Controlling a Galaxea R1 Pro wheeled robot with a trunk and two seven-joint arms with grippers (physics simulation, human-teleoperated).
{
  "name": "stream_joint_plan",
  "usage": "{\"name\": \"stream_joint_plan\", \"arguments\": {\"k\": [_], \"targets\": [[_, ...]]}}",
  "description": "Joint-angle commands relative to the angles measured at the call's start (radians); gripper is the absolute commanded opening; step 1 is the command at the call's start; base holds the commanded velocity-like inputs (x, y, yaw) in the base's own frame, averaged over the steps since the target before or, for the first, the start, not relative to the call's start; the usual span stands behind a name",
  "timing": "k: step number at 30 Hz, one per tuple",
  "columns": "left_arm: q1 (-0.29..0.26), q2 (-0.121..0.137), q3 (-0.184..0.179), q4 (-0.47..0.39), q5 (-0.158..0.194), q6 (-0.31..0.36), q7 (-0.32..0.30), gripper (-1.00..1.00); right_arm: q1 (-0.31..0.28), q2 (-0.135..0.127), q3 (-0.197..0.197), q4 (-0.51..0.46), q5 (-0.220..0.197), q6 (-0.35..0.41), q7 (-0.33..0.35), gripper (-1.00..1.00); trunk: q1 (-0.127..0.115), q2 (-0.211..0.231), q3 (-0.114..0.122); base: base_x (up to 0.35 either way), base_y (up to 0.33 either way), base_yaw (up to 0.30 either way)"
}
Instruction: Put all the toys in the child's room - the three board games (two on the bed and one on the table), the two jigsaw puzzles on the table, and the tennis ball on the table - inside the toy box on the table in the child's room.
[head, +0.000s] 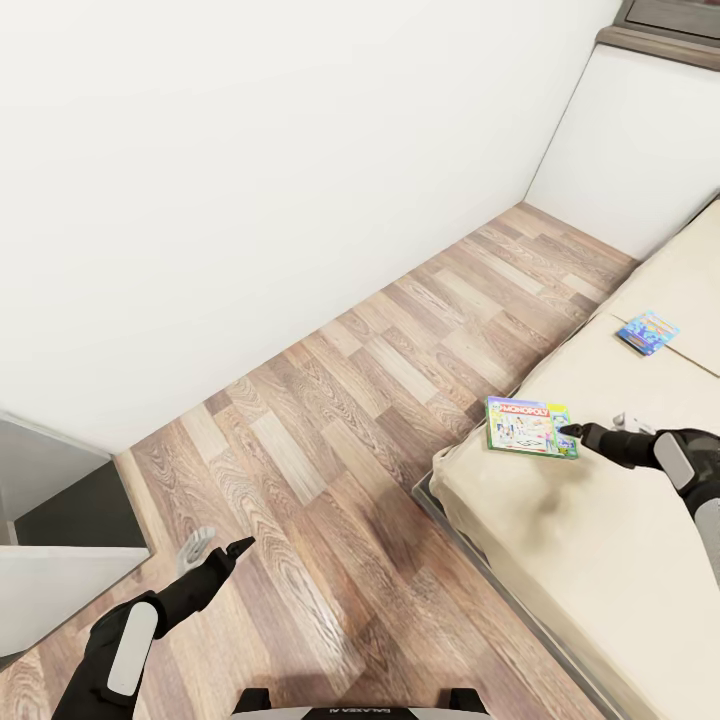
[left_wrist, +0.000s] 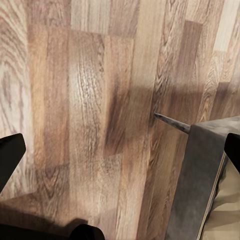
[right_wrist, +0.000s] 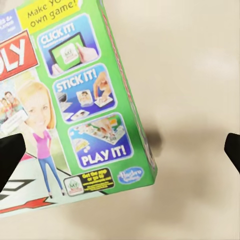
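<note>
While the green Monopoly box lies flat near the bed's floor-side edge, the right gripper sits right at its near edge, fingertips just beside or touching the box's right side in the head view; contact can't be confirmed. In the right wrist view the box fills only the left and middle of the view, with both fingertips spread wide at the frame edges and nothing between them. So the right gripper is wide open and holds nothing.

Key relation: the box lies straight ahead of the right gripper along its reach direction, slightly toward the floor edge of the bed. Its long axis runs roughly across the head view, about in line with the forearm, so the gripper meets a short edge. The wrist view shows the box corner offset to one side of the finger gap, not centred. My read: it needs a small lateral shift before closing, otherwise it pinches a corner and the box may pivot or slide on the soft cover.

Second board game, blue, lies further up the bed, well apart from the green one, also on the right arm's side.

Left gripper hangs over the wood floor, jaws apart, empty, well away from both boxes. Right arm is clearly the nearer one.
</note>
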Motion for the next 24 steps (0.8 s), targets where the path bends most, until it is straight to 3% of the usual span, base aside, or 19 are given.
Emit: {"name": "stream_joint_plan", "arguments": {"k": [1,24], "targets": [[-0.001,-0.001,0.004,-0.001,0.002,0.008,-0.003,1.0,0.001,0.002,-0.005,0.0,0.001,0.005,0.003,1.0,0.0,0.0,-0.001,0.0,0.0,0.0],[-0.001,-0.002,0.004,-0.001,0.002,0.009,-0.004,1.0,0.022,0.023,-0.004,0.002,0.002,-0.074,0.006,1.0,0.0,0.0,-0.001,0.0,0.0,0.0]]}}
